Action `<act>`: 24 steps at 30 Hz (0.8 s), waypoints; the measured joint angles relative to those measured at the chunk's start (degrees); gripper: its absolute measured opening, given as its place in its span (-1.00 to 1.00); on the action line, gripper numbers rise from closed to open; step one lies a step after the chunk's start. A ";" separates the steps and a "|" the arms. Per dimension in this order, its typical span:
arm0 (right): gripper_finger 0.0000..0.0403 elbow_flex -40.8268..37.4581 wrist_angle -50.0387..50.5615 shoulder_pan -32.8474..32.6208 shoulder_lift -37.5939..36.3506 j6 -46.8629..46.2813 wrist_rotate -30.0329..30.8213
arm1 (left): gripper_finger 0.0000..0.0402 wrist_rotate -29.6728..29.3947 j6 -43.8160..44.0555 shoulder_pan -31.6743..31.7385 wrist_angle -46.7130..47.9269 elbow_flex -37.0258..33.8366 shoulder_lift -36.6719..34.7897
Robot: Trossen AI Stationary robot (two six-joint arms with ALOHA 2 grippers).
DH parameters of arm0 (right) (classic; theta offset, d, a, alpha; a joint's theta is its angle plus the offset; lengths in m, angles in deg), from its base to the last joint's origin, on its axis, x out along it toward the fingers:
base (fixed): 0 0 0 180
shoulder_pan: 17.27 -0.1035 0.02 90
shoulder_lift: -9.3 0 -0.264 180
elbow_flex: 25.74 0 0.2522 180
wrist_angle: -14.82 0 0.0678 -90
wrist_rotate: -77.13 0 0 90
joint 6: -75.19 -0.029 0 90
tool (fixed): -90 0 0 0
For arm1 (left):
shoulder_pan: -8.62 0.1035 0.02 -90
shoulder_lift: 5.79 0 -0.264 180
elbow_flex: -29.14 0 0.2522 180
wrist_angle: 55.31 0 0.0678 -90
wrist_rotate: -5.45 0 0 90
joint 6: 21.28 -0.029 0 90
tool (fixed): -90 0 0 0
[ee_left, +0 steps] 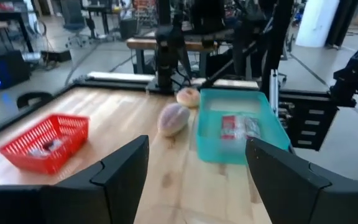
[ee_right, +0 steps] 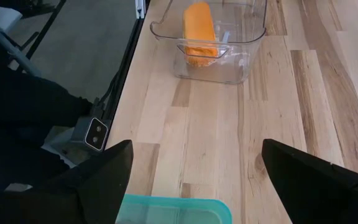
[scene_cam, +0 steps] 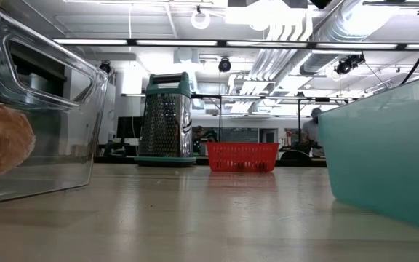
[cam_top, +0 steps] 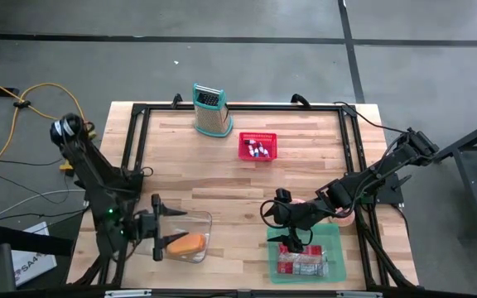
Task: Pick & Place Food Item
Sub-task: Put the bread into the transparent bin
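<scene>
An orange food item lies on the floor of a clear plastic container near the table's front left. My left gripper stands open above the container, pointing level toward the table's right, with nothing between its fingers. A teal tray at the front right holds a wrapped red-and-white packet. My right gripper hangs open above the tray's left edge, slanting down toward the container.
A metal grater stands at the far edge. A red basket with small items sits beside it. A brownish round item and a doughnut-like item lie next to the tray. Bare wood lies mid-table.
</scene>
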 joint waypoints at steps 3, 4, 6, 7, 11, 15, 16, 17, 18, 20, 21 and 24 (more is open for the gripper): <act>0.72 0.00 0.00 0.00 0.00 0.00 0.01 | 0.31 0.06 -4.30 0.47 -0.33 0.00 -1.85; 0.72 0.00 0.00 0.00 0.00 0.00 0.01 | 0.31 0.08 -5.22 0.47 -0.33 0.00 -2.26; 0.72 0.00 0.00 0.00 0.00 0.00 0.00 | 0.31 0.12 -5.94 0.45 -0.35 0.00 -2.64; 0.72 0.00 0.00 0.00 0.00 0.00 0.00 | 0.31 0.12 -6.07 0.45 -0.39 0.00 -2.70; 0.72 0.00 0.02 0.00 0.00 0.00 0.00 | 0.30 1.03 -6.14 0.71 -0.17 0.00 -2.68; 0.72 0.00 0.02 0.00 0.00 0.00 0.02 | 0.30 2.73 -7.03 3.84 -0.04 0.00 -2.89; 0.72 0.00 0.00 0.00 0.00 0.01 0.00 | 0.30 3.53 -7.93 4.93 -0.04 0.00 -3.16; 0.72 0.00 0.00 0.00 0.00 0.00 0.01 | 0.30 4.80 -8.95 6.31 -0.04 0.00 -3.47; 0.72 0.00 0.00 0.00 0.00 0.00 0.00 | 0.30 6.59 -10.03 7.82 0.02 0.00 -3.89; 0.72 0.00 0.00 0.00 0.00 0.02 0.00 | 0.30 11.40 -12.21 11.27 0.58 0.00 -4.64; 0.72 0.00 0.00 0.00 0.00 0.00 0.00 | 0.30 14.14 -13.12 13.18 1.27 0.00 -5.04; 0.72 0.00 0.00 0.00 0.00 0.01 0.00 | 0.30 21.89 -14.23 19.50 4.69 0.00 -6.53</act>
